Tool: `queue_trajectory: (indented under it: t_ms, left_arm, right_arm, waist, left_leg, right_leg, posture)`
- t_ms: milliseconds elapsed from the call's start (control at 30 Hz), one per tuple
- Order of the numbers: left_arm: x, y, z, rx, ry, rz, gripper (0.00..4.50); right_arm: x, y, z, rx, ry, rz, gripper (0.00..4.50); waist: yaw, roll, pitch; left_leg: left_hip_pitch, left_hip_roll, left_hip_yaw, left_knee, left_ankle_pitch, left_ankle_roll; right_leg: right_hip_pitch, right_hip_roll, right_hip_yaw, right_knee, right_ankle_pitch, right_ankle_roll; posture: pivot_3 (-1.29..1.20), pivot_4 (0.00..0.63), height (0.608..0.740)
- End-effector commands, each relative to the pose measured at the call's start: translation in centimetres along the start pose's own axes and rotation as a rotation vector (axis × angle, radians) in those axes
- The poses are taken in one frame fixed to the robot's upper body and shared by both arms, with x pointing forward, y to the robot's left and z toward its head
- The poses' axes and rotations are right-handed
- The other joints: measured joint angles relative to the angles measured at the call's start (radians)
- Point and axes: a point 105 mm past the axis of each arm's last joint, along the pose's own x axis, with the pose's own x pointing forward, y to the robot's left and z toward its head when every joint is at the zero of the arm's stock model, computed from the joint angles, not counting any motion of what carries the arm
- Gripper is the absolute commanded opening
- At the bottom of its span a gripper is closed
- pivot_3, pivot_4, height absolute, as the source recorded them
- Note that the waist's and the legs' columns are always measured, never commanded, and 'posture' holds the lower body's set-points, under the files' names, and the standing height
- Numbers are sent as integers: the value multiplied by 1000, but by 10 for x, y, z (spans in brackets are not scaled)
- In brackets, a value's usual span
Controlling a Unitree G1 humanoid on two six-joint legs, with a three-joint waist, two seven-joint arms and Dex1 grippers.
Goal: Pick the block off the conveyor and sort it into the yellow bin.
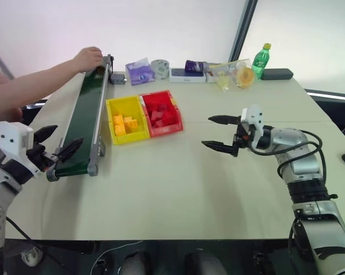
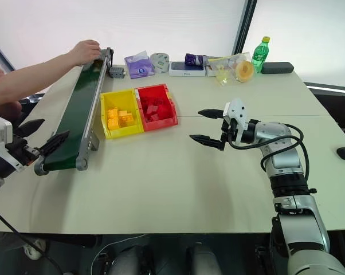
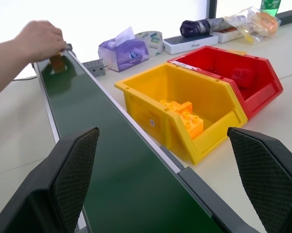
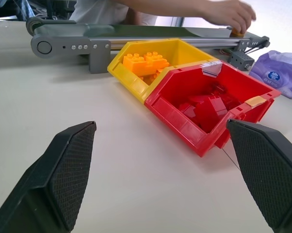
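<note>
At the far end of the conveyor (image 1: 86,121), whose long axis runs away from the robot, the block (image 3: 57,62) is being set down by a person's hand (image 1: 87,58), straight ahead of the nearer, wide-open left gripper (image 1: 53,143), while the right gripper (image 1: 223,133) is held open above the tabletop (image 1: 178,183), right of the yellow bin (image 1: 125,119).

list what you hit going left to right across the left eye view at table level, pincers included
left pincer → conveyor → yellow bin → red bin → right pincer
</note>
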Motion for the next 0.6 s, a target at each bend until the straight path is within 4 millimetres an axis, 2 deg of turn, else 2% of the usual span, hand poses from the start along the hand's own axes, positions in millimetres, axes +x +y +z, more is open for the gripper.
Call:
queue_trajectory:
  t_ms: [33,167,600]
  left_arm:
    - [-1,3,12,21,-36,-8,4471]
    - [-1,10,9,73,-14,48,4471]
    - [-4,6,12,42,-48,21,4471]
  right_arm:
    - [-2,-2,7,-28,-17,-9,4500]
    - [-2,-2,7,-28,-19,-9,4500]
    - [-1,-3,8,-31,-20,-8,4500]
  waist:
    - [0,0,0]
    - [0,0,0]
    - [0,0,0]
  left_leg:
    - [0,0,0,0,0,0]
    - [0,0,0,0,0,0]
    - [0,0,0,0,0,0]
  right_leg:
    - [0,0,0,0,0,0]
    - [0,0,0,0,0,0]
    - [0,0,0,0,0,0]
  posture:
    - [0,150,740]
    - [0,150,740]
    - [0,150,740]
